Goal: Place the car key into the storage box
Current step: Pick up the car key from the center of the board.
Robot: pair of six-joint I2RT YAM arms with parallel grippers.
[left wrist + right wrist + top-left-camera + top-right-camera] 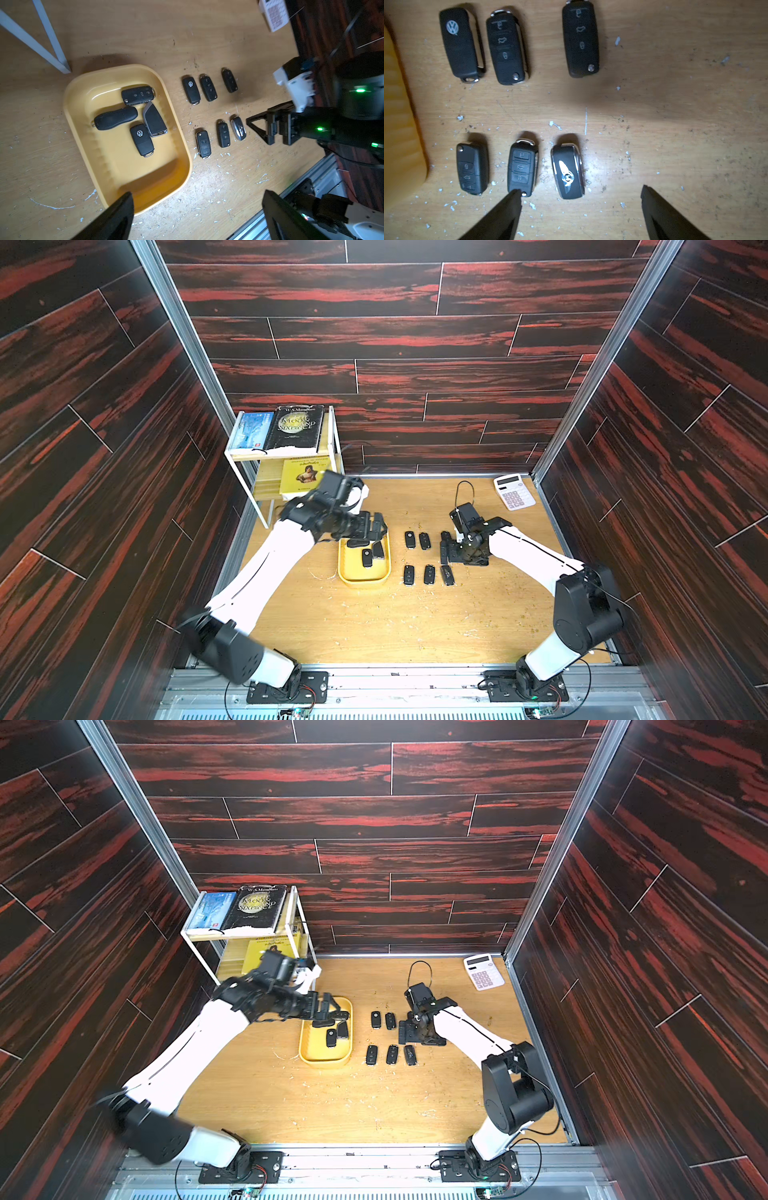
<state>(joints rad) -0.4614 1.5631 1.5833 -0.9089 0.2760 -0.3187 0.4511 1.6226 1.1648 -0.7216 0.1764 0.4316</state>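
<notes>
The yellow storage box (364,577) (325,1058) sits mid-table and holds several black car keys (142,139). To its right, several more car keys (429,573) (392,1053) lie in two rows on the wood. My left gripper (376,527) (198,194) hangs open and empty over the box's far end. Above the right end of the rows my right gripper (445,548) (580,190) is open too. A key with a silver winged emblem (568,172) lies just ahead of its gap. One of its fingertips (515,197) overlaps a three-button key (521,166).
A white two-tier shelf rack (286,454) with books stands at the back left, its leg (52,37) close to the box. A white calculator (514,491) lies at the back right. Dark panel walls enclose the table, and a metal rail runs along its front.
</notes>
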